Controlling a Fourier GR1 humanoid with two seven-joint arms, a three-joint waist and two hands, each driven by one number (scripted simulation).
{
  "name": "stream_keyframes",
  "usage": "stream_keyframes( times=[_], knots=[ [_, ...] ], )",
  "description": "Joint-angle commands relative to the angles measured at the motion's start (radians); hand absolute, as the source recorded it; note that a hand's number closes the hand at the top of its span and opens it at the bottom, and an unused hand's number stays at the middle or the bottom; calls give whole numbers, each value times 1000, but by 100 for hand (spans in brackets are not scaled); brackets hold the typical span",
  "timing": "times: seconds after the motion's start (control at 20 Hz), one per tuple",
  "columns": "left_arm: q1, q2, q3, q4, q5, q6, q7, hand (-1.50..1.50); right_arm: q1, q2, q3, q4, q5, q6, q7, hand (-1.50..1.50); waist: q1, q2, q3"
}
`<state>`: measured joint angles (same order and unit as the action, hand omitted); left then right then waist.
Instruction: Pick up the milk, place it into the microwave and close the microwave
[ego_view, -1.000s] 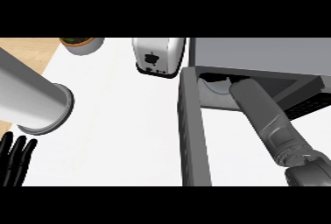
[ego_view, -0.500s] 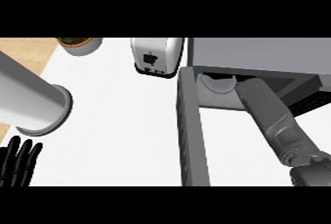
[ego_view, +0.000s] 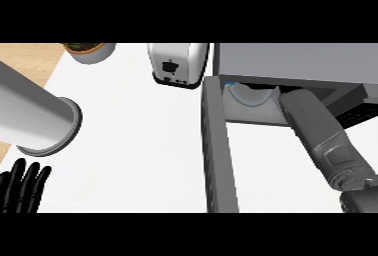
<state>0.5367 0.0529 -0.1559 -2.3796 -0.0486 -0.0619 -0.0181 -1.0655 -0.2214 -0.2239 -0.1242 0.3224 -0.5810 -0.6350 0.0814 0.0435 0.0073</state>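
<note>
White counter (ego_view: 140, 150), toaster (ego_view: 177, 62) at back, microwave (ego_view: 295, 60) right with door (ego_view: 220, 150) swung open. My right forearm (ego_view: 321, 135) reaches into cavity; right hand hidden inside, can't tell grip. Turntable plate sits in cavity beside it, pale rounded shape. Left hand (ego_view: 23, 187) rests low left, fingers straight. Judging placement about done; release, withdrawal, door closing left.

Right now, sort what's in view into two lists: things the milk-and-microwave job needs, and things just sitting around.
Job:
turntable plate, inside the microwave
microwave
microwave door, open
right forearm, reaching into the microwave

Bystanders:
toaster
potted plant
left robot hand, resting open at the lower left
</note>
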Motion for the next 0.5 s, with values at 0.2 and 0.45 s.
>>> stream_keyframes(
  times=[0.2,0.45],
  knots=[
    [1,-6,5,39,-10,-1,-33,-150,42,-64,-61,-29,-65,191,-87,-150,-31,-24,-6],
    [82,-9,-14,3,-14,-8,-55,-150,74,-86,-112,-41,-124,304,-107,-150,-33,-30,-6]
  ],
)
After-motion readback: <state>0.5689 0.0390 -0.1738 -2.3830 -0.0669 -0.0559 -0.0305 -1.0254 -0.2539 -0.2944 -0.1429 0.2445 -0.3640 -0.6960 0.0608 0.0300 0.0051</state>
